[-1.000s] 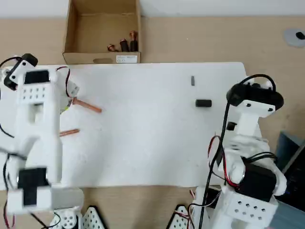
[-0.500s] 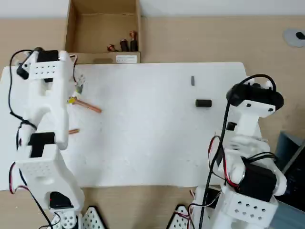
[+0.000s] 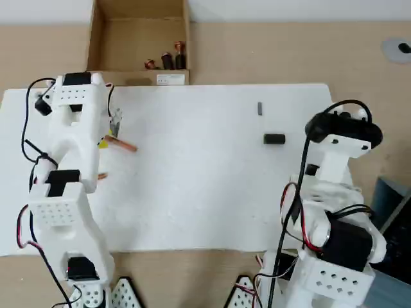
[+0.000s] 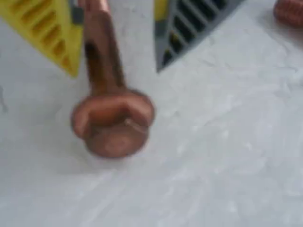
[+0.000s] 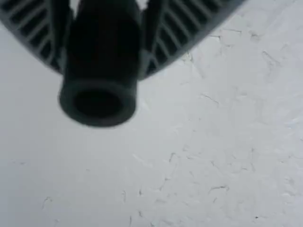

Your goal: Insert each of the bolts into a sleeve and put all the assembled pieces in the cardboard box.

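The left hand (image 3: 110, 131) is down on the white mat (image 3: 205, 192) with its jaws set narrowly apart. A copper bolt (image 4: 111, 123) lies flat between them. The yellow finger (image 4: 45, 30) sits close against the shank. The dark finger (image 4: 189, 26) stands off the other side with a sliver of mat showing between. The bolt's flanged head pokes out past the fingertips, and nothing is pinching it off the mat.

A second bolt (image 3: 101, 175) lies just behind this hand, toward the arm's base, and the arm hides part of it.

Beyond the left hand, past the far edge of the mat, the cardboard box (image 3: 93, 45) stands open on the wooden worktop (image 3: 276, 51). A few assembled pieces (image 3: 167, 61), copper with dark sleeves, are gathered in the box corner that is nearer the mat and toward the right arm's side.

Further across the mat, well away from the left hand and near the right arm, a loose sleeve (image 3: 274, 138) lies on its side. A small dark piece (image 3: 259, 108) lies a little beyond it, toward the far edge of the mat.

The right hand (image 5: 102, 66) is clamped on a black sleeve (image 5: 97, 101), one ribbed finger on each side. The sleeve sticks out past the fingertips with its hollow end open to the wrist view. The mat lies close beneath it, though I cannot tell if the two touch.
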Robot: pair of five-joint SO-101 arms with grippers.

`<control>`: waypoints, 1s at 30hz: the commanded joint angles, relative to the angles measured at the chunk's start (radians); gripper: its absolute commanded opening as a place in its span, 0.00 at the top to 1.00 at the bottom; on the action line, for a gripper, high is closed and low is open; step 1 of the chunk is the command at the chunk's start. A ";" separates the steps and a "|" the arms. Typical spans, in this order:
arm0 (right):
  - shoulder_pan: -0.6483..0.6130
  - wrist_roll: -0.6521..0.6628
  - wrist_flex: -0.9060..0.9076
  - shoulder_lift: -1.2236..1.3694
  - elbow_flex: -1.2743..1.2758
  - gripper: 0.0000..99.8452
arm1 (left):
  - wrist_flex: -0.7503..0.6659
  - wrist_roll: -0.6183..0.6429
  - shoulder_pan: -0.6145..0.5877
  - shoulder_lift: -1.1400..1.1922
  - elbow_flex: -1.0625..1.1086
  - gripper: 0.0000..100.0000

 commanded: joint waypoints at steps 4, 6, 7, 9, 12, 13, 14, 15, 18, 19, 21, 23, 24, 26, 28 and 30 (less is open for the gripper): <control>0.018 -0.011 -0.017 -0.013 -0.001 0.99 | -0.055 0.009 -0.018 0.035 -0.048 0.88; 0.018 -0.011 -0.017 -0.013 -0.001 0.99 | -0.068 0.009 -0.023 0.056 -0.048 0.88; 0.018 -0.011 -0.017 -0.013 -0.001 0.99 | -0.068 0.009 -0.023 0.068 -0.048 0.88; 0.018 -0.011 -0.017 -0.013 -0.001 0.99 | -0.068 0.009 -0.023 0.085 -0.048 0.88; 0.018 -0.011 -0.017 -0.013 -0.001 0.99 | -0.074 0.009 -0.023 0.105 -0.049 0.97; 0.018 -0.011 -0.017 -0.013 -0.001 0.99 | -0.087 0.008 -0.025 0.113 -0.046 1.00; 0.018 -0.011 -0.017 -0.013 -0.001 0.99 | -0.092 0.008 -0.025 0.120 -0.046 1.00; 0.018 -0.011 -0.017 -0.013 -0.001 0.99 | -0.092 0.008 -0.025 0.125 -0.048 0.99; 0.018 -0.011 -0.017 -0.013 -0.002 0.99 | -0.097 0.008 -0.025 0.131 -0.049 1.00; 0.018 -0.011 -0.017 -0.013 -0.004 0.99 | -0.097 0.008 -0.023 0.130 -0.049 1.00; 0.018 -0.011 -0.017 -0.015 -0.008 0.99 | -0.097 0.006 -0.018 0.124 -0.051 1.00; 0.018 -0.011 -0.015 -0.015 -0.019 0.99 | -0.074 0.003 -0.015 0.124 -0.080 1.00; 0.018 -0.011 -0.014 -0.015 -0.031 0.99 | -0.044 0.003 -0.014 0.120 -0.110 1.00; 0.018 -0.009 0.003 -0.015 -0.077 0.99 | 0.023 0.002 -0.012 0.102 -0.189 1.00; 0.016 -0.006 0.021 -0.015 -0.127 0.99 | 0.081 -0.002 -0.002 0.074 -0.269 1.00; 0.016 -0.005 0.038 -0.015 -0.159 0.99 | 0.146 -0.041 0.018 0.036 -0.344 1.00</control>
